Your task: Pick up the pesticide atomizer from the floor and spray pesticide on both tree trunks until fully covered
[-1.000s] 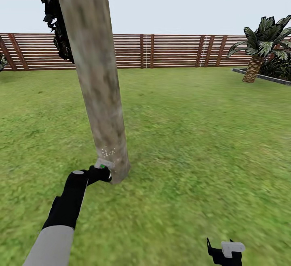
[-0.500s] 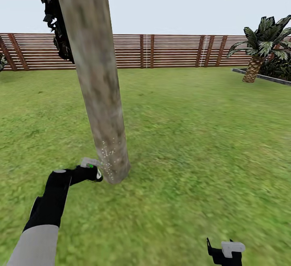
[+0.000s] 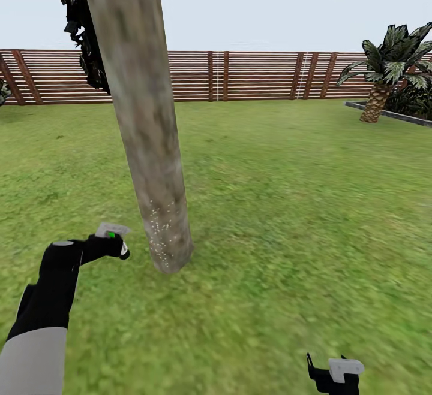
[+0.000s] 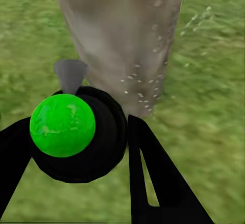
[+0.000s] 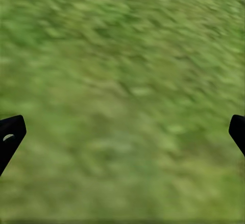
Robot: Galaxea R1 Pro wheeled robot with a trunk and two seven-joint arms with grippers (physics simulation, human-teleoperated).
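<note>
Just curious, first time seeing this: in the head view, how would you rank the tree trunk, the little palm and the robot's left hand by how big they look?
1. Tree trunk, largest, though not nearest.
2. Palm, far off, so its rank is unsure.
3. Left hand, smallest.

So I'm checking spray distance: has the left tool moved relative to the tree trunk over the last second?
Yes. The left tool, shut on the atomizer, has drawn back leftward from the base of the tree trunk; grass now separates them.
</note>
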